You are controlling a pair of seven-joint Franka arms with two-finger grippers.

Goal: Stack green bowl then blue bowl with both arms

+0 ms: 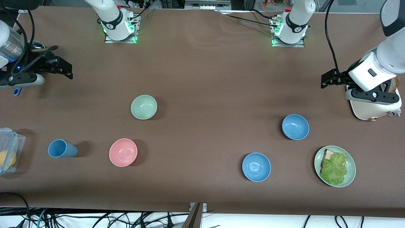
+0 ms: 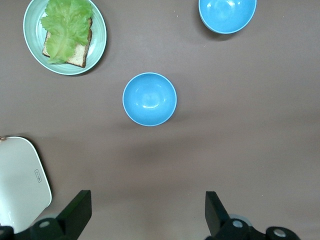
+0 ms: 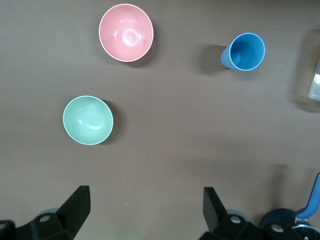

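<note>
The green bowl (image 1: 144, 107) sits upright toward the right arm's end of the table; it also shows in the right wrist view (image 3: 88, 120). Two blue bowls stand toward the left arm's end, one (image 1: 295, 127) farther from the front camera than the other (image 1: 256, 167); both show in the left wrist view (image 2: 149, 99) (image 2: 227, 15). My right gripper (image 1: 65, 68) (image 3: 146, 207) is open and empty, up over bare table at its own end. My left gripper (image 1: 327, 79) (image 2: 148, 210) is open and empty, up over bare table at its end.
A pink bowl (image 1: 123, 152) and a blue cup (image 1: 61, 148) stand nearer the front camera than the green bowl. A green plate (image 1: 351, 169) holds bread and lettuce. A white board (image 1: 367, 110) lies under the left arm. A clear box (image 1: 12, 139) sits at the right arm's end.
</note>
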